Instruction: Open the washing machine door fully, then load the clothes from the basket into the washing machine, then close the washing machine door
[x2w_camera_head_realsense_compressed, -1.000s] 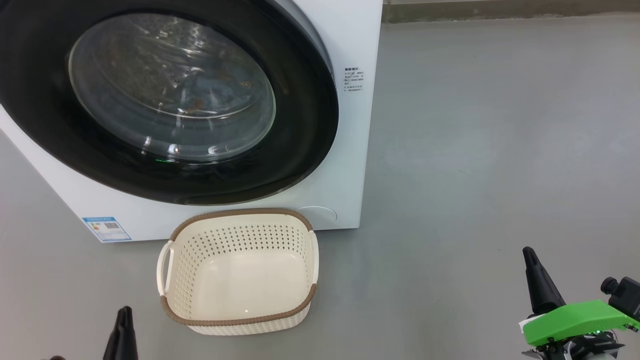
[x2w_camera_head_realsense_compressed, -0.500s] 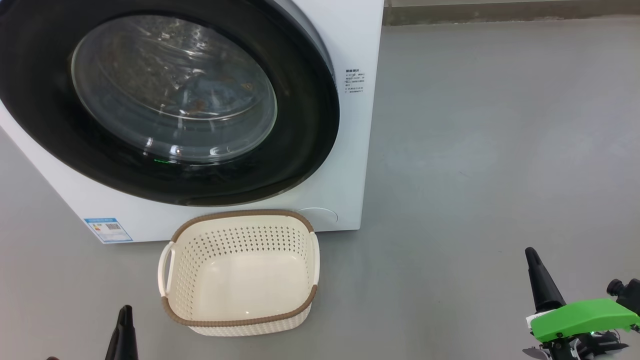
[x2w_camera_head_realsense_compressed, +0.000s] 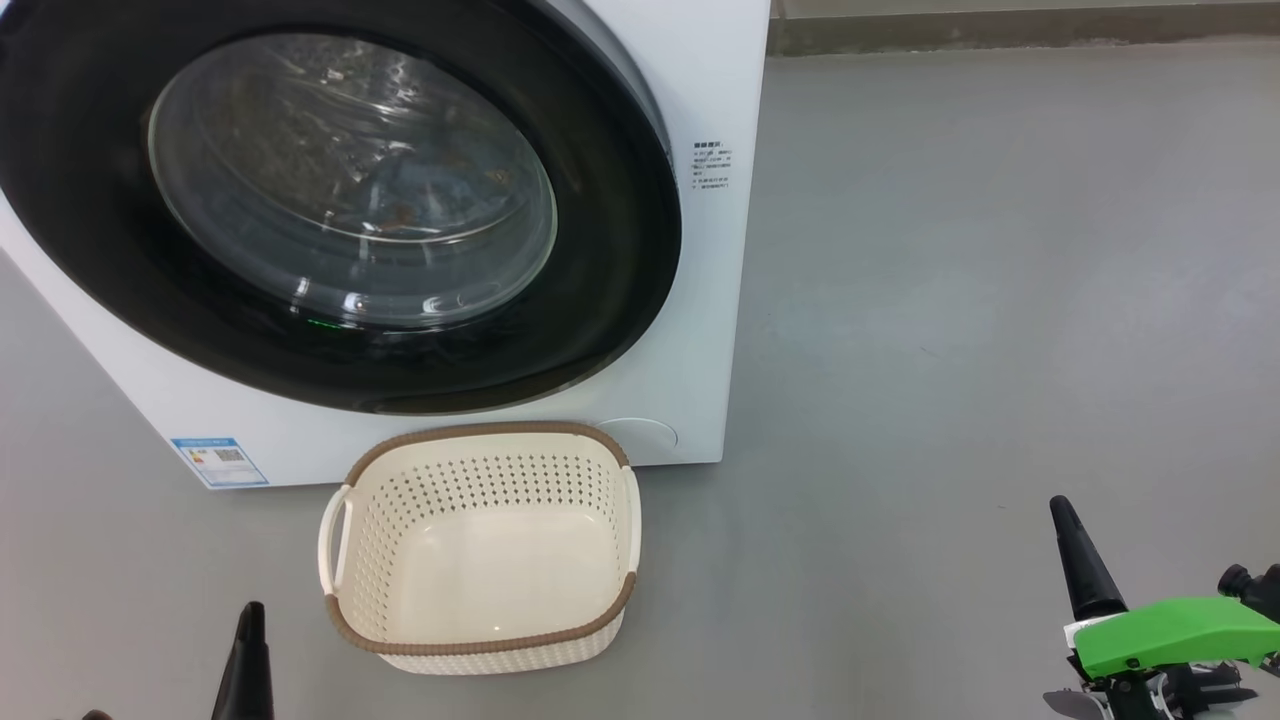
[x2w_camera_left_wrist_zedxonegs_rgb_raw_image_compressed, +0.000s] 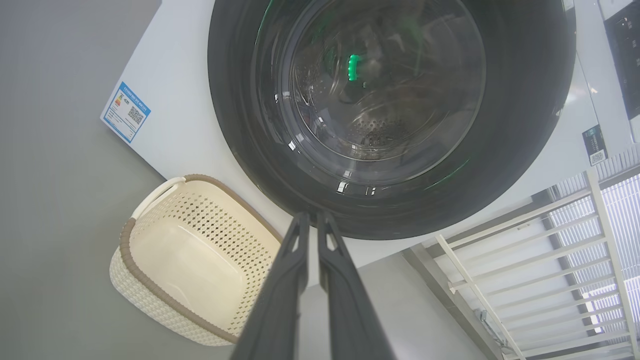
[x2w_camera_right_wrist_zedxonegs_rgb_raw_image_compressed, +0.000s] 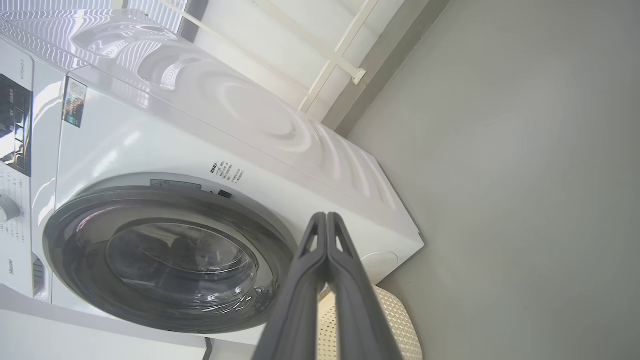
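The washing machine stands at the upper left of the head view. The washing machine door stands slightly ajar, black with a clear porthole. Faint orange-brown specks show behind the glass; I cannot tell whether they are the clothes. The basket sits on the floor just before the machine, with nothing in it. My left gripper is shut and holds nothing, low at the left, short of the basket. My right gripper is shut and holds nothing, far to the right over bare floor. The left wrist view looks along the shut left gripper at the door and the basket.
Grey floor spreads to the right of the machine. A blue energy sticker marks its lower left corner. A white railing and a wall base stand beyond the machine. The right wrist view shows the right gripper with the machine beyond it.
The head camera has drifted a little, so the whole picture has slid slightly. My right wrist has turned a touch. Both grippers stay shut.
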